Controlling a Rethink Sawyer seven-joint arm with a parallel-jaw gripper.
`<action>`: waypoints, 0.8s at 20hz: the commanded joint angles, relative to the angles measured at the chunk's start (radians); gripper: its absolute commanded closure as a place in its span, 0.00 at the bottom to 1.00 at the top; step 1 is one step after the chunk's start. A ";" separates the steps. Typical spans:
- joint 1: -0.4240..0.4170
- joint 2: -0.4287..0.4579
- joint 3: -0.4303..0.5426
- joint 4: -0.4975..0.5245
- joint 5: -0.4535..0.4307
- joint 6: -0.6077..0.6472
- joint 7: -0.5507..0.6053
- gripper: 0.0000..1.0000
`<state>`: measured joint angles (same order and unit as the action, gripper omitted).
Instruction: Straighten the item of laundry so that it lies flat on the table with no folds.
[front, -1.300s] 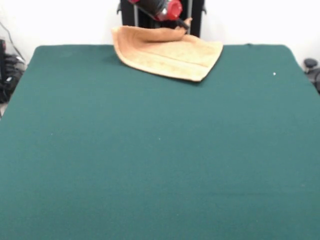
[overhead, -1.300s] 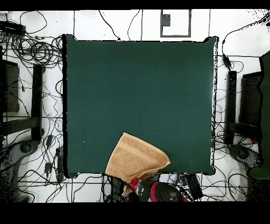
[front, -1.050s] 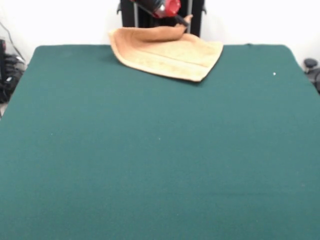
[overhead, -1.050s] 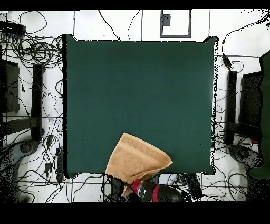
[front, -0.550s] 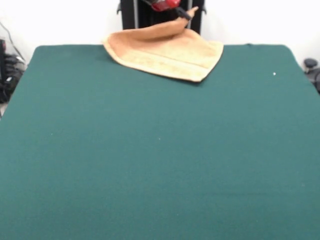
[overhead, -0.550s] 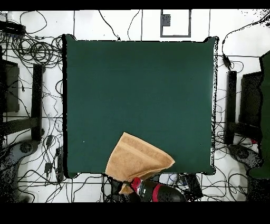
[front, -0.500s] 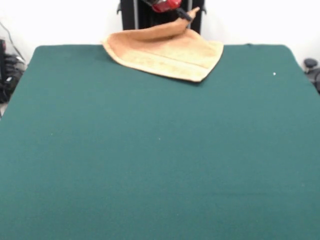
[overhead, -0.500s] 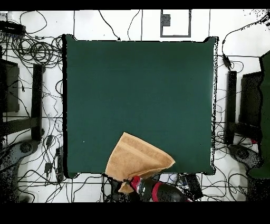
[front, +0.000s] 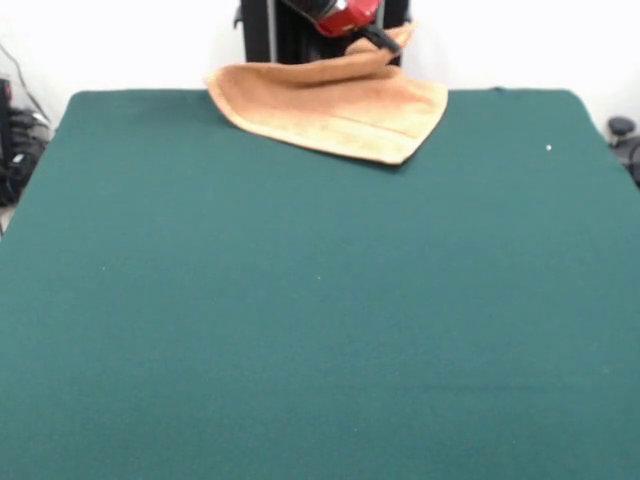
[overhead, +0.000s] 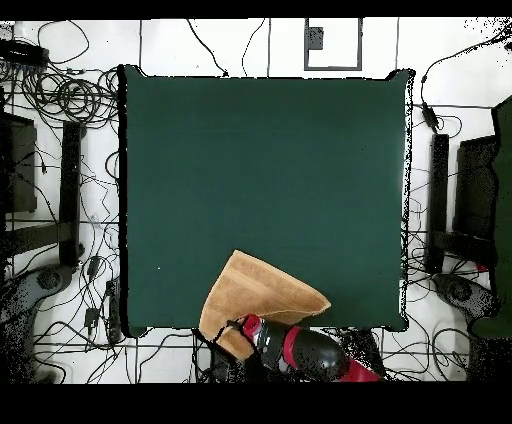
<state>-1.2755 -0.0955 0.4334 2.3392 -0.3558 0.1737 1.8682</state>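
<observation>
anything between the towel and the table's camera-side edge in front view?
Nothing: in the front view the table is bare green cloth from the towel down to that edge. The overhead view agrees, with the towel alone by the robot-side edge.

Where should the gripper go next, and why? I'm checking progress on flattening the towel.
Probably carry the held corner out over the middle of the table and lay it down. The gripper appears shut on a raised corner of the towel, which lies doubled at the table's edge nearest the robot, partly hanging over that edge in the overhead view. Bare table lies beyond it.
</observation>
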 joint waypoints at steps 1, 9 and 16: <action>0.077 0.025 0.151 -0.152 0.084 -0.069 0.134 1.00; 0.091 0.016 0.135 -0.155 -0.035 -0.264 0.123 1.00; 0.093 0.013 0.163 -0.189 0.016 -0.165 0.101 1.00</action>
<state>-1.2387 -0.1024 0.4664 2.3325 -0.3923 0.0026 1.8682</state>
